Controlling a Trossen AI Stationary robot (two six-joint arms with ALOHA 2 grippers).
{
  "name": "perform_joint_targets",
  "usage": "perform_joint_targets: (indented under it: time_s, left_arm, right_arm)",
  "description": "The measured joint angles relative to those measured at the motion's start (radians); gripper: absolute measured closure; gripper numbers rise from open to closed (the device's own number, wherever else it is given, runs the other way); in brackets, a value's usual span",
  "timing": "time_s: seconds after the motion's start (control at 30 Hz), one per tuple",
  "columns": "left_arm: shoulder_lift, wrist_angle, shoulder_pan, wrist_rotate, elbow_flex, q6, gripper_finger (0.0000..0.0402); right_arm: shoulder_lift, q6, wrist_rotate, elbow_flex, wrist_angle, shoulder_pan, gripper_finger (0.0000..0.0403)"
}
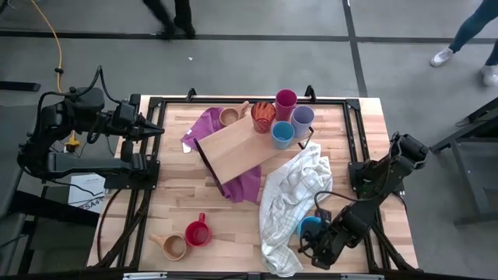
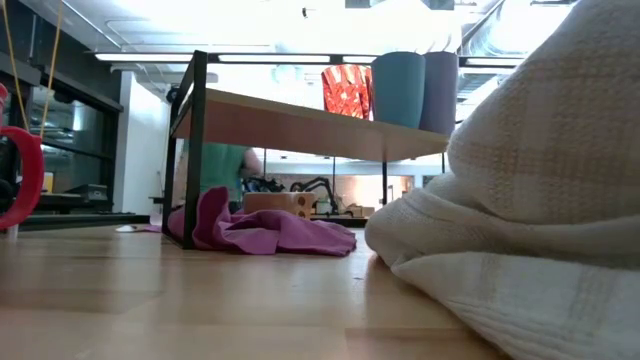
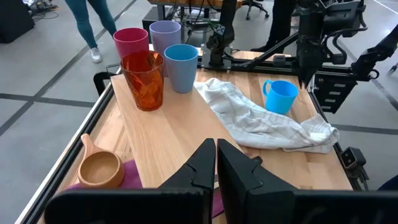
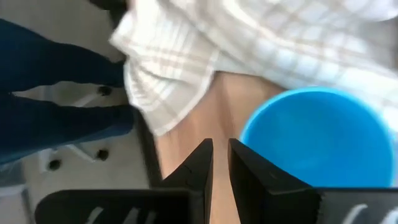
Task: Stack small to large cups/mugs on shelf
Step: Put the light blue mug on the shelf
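My left gripper point(image 1: 159, 131) waits shut at the table's far left; my right gripper point(image 4: 220, 163) hangs near right, pointing down, fingers slightly parted

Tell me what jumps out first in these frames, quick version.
A cluster of cups sits at the far end of the wooden shelf: a red patterned cup, a magenta tumbler, a lavender tumbler and a blue cup. A white checked towel sprawls across the table's right half, and at its near edge the right tool hovers by a bright blue mug. The left tool waits at the table's left edge.
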Motion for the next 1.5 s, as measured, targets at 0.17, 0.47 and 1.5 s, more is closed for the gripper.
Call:
perform_joint_targets:
  time_s: [0.17,0.47,1.5]
  left_arm:
    - [0.000,0.000,0.000,0.000,0.000,0.000,0.0396]
    - [0.000,0.000,0.000,0.000,0.000,0.000,0.0396]
    - [0.000,-0.025,0.000,0.000,0.000,0.014,0.0396]
  right_arm:
    - [0.003,-0.002,-0.019,0.002,-0.009,-0.006,0.0361]
    - [0.009,-0.001,-0.036,0.002,-0.058,-0.006,0.0361]
    - [0.010,0.053,-0.068,-0.049,-0.007,-0.013,0.0320]
